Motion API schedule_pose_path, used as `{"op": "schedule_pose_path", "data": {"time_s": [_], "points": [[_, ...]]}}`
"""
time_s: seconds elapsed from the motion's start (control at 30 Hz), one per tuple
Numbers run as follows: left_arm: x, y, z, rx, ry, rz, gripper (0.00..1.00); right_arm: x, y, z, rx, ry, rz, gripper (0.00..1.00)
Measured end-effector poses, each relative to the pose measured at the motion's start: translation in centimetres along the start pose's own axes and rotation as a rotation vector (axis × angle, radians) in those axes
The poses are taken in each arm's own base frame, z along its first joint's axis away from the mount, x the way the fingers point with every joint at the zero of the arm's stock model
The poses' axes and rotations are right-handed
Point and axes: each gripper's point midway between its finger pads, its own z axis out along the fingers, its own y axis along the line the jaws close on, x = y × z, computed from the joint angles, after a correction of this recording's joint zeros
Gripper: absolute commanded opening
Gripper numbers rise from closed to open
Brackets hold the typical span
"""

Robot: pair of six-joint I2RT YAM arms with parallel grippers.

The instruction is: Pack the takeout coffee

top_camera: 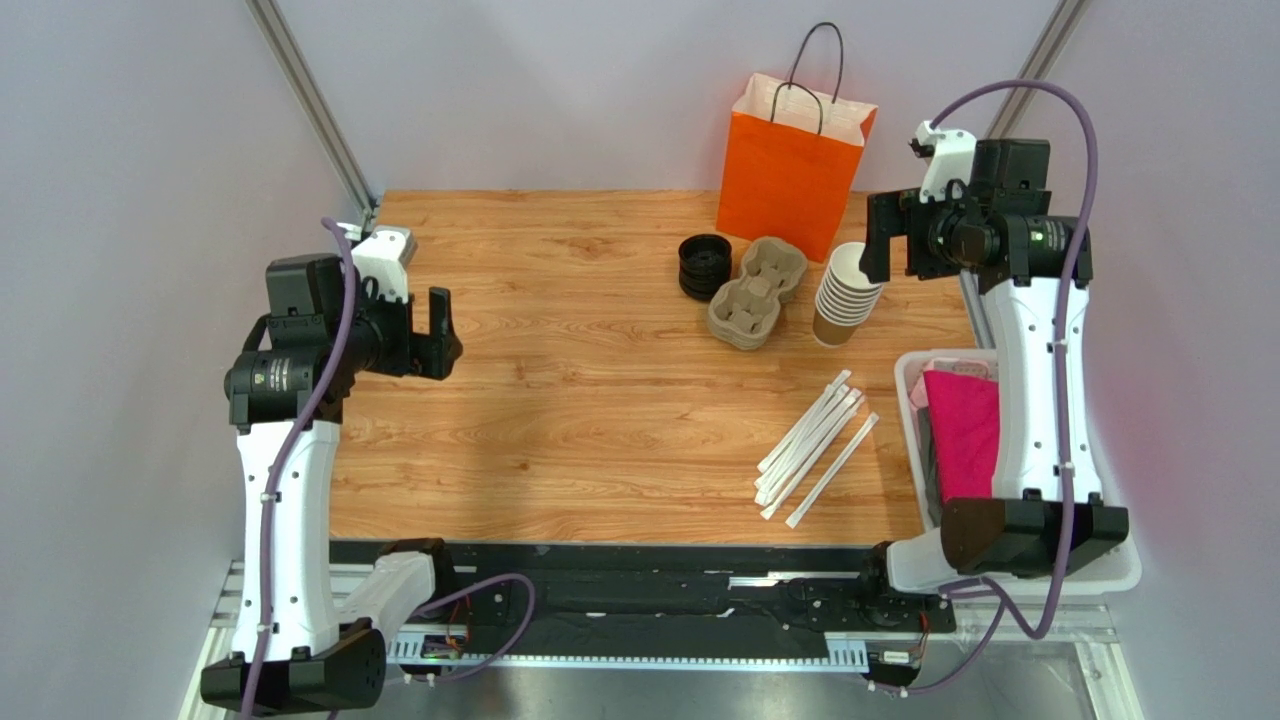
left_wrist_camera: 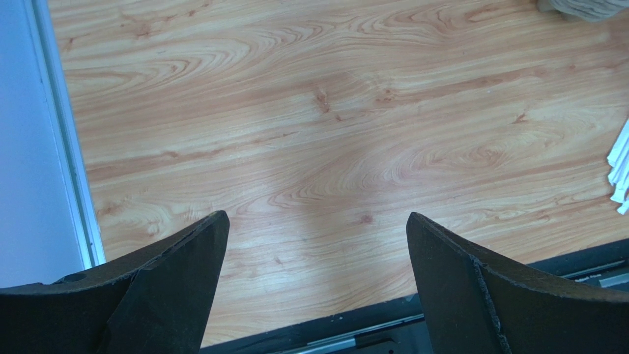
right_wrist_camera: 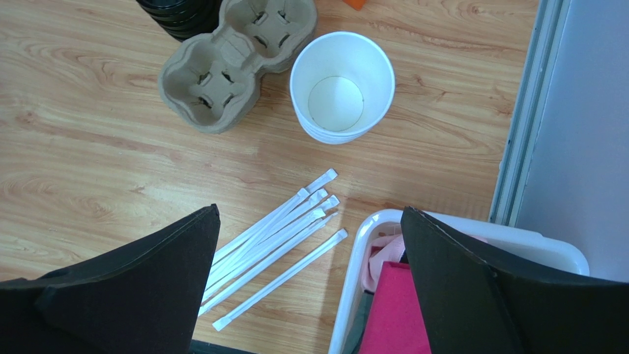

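No step of the packing had been started. The left gripper (top_camera: 446, 330) was held above the bare left part of the wooden table (top_camera: 571, 375), its jaws spread wide and nothing between them. The right gripper (top_camera: 887, 240) was held high over the far right of the table, likewise spread and empty, and its wrist view looked almost straight down into the stack of paper cups (right_wrist_camera: 341, 87).

No takeout coffee, meaning a cup with its lid on, could be found in any view. Only its parts were seen: the lidless cups, and the stack of black lids (top_camera: 703, 266) just left of the pulp cup carrier (top_camera: 759, 293), which lay between the two stacks. The orange paper bag (top_camera: 789, 173) stood upright at the far edge, behind them. It was judged that a single cup would first have to be drawn off the stack. That would call for the right gripper to be lowered over the rim and the top cup to be parted from the one beneath.

The inside of the bag was hidden. The lids were cut off at the top edge of the right wrist view. The number of wrapped straws (top_camera: 816, 443) could not be counted surely. The white bin (top_camera: 906, 398) with its pink cloth (top_camera: 962, 435) was partly covered by the right arm.
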Motion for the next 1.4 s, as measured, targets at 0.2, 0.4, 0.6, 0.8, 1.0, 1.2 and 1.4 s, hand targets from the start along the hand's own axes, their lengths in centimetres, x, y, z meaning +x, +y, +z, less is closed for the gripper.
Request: {"op": "schedule_pose_path", "data": {"time_s": [0.2,0.4,0.6,0.8,1.0,1.2,1.4], "points": [[-0.6,-0.7,-1.0,0.022,-0.044,0.013,0.99,-0.2,-1.5,4.4,0.029,0.076,0.05,0.94],[-0.6,-1.0,-1.1,0.039,-0.05,0.015,0.98,0.8,-2.6,7.8,0.037,0.151,0.084,0.91],[-0.2,-1.3,-0.5,0.06,-0.033,0.009,0.98,0.7,-4.2,8.8,0.058,0.162,0.128,0.84],[-0.1,-1.4,0.5,0.09,-0.009,-0.001,0.98,0.7,-5.6,9.8,0.07,0.173,0.17,0.76],[0.0,-1.7,1.4,0.125,0.015,-0.012,0.99,1.0,-6.1,11.0,0.07,0.195,0.188,0.68],[-0.1,-2.1,1.5,0.145,0.01,-0.016,0.99,1.0,-6.4,12.1,0.071,0.208,0.197,0.59],[0.0,-2.2,1.7,0.156,0.016,-0.03,0.99,1.6,-6.7,13.6,0.071,0.239,0.21,0.45]]}}
